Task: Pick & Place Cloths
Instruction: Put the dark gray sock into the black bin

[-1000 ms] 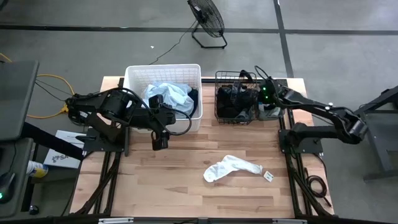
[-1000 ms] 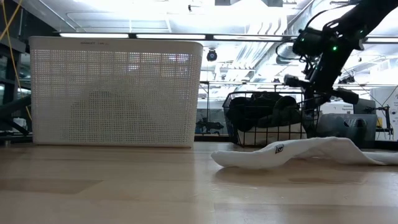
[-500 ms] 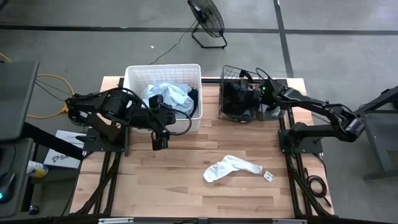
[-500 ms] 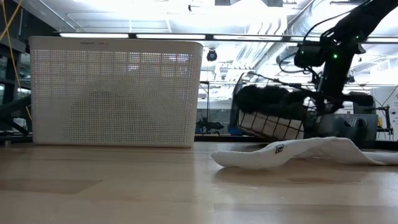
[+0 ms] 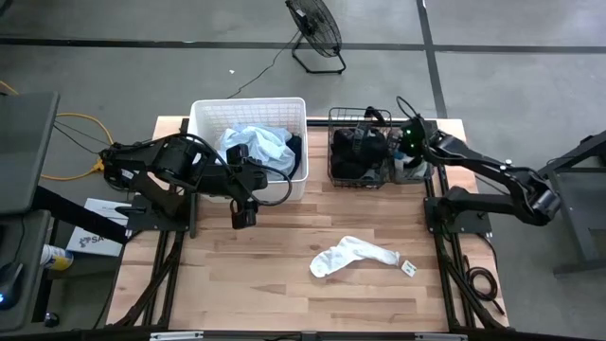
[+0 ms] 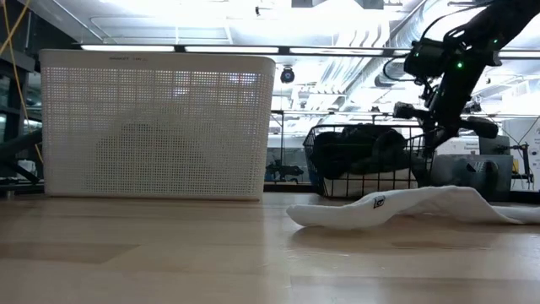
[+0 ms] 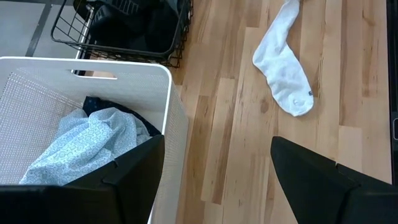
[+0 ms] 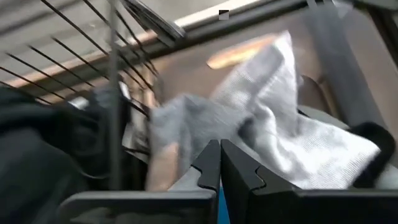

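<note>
The right gripper (image 5: 405, 144), fingers pressed together on nothing, hangs upper right of centre at the right rim of the black wire basket (image 5: 357, 177) of dark cloths (image 5: 355, 152), beside a grey cloth (image 8: 292, 149). The left gripper (image 5: 243, 217), fingers spread wide, hovers left of centre before the white plastic tub (image 5: 201, 128) holding a light blue cloth (image 5: 258, 144). A white sock (image 5: 348, 255) lies alone on open wooden table (image 5: 265, 284), lower centre.

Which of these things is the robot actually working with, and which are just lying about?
Part of the job:
- white sock on the table
- light blue cloth in the white tub
- dark cloths in the wire basket
- grey cloth by the shut right hand
- open left hand, waiting near the tub

Just lying about:
- floor fan
- yellow cable
</note>
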Robot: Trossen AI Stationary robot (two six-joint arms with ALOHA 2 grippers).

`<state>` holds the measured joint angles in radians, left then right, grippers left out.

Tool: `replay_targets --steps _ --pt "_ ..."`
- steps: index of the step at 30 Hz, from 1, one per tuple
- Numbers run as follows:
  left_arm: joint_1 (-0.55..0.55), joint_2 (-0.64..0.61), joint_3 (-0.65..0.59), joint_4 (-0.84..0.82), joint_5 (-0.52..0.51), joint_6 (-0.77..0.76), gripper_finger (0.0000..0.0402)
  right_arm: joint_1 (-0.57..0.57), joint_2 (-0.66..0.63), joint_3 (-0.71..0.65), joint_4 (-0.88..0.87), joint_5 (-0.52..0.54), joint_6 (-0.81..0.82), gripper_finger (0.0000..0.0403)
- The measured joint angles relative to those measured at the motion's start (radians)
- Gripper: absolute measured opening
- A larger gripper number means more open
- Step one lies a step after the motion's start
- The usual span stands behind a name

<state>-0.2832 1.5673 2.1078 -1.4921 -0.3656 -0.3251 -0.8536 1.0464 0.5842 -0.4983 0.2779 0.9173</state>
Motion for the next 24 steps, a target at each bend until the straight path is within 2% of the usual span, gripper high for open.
replay_targets --steps 4,7,11,24 --pt "0.0 0.0 0.0 0.0 0.0 0.001 0.0289 0.0 -0.043 0.0 0.055 0.001 -0.012 0.0003" --pt "0.0 0.0 0.0 0.0 0.0 0.001 0.0289 0.0 -0.058 0.002 0.108 -0.036 -0.072 0.0003" --pt "0.0 0.0 0.0 0.0 0.0 0.0 0.0289 -0.005 -0.04 0.002 0.087 -0.058 -0.107 0.0003" --pt "0.0 0.0 0.0 0.0 0.0 -0.021 0.0289 -0.179 -0.002 0.002 0.091 -0.355 -0.323 0.0003"
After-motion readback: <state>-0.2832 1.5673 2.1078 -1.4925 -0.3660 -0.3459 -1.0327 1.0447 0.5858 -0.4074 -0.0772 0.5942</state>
